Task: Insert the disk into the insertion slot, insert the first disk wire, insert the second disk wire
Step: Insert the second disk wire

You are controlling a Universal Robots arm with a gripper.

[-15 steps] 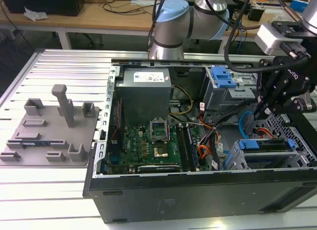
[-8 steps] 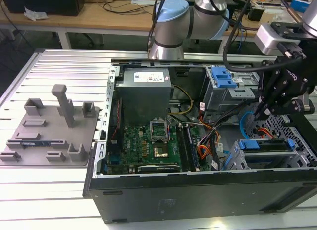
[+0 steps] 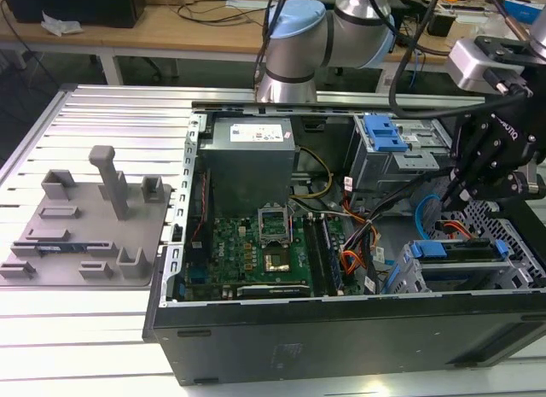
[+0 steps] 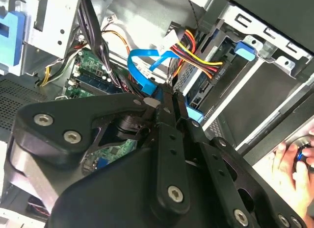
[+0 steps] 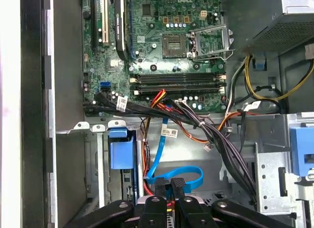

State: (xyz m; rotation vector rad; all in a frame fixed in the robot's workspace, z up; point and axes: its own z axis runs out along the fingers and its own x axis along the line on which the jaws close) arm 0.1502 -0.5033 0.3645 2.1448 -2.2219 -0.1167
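The gripper [image 5: 169,185] is pinched on the blue cable [image 5: 169,175] by the disk [image 3: 456,248] — a skewed plug could jam, or the cable could slip free.

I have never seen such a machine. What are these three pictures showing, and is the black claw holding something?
The exterior view looks from outside at a robot arm leaning over an open computer case. The two other pictures come from cameras riding near the arm's wrist, looking down past its black gripper. Inside the case lie a green motherboard, a grey power supply and bundles of cables. The gripper's fingers are closed on the connector of a flat blue cable, beside the drive bay where the disk in its blue caddy already sits. In the second wrist view a person's hand rests at the edge.
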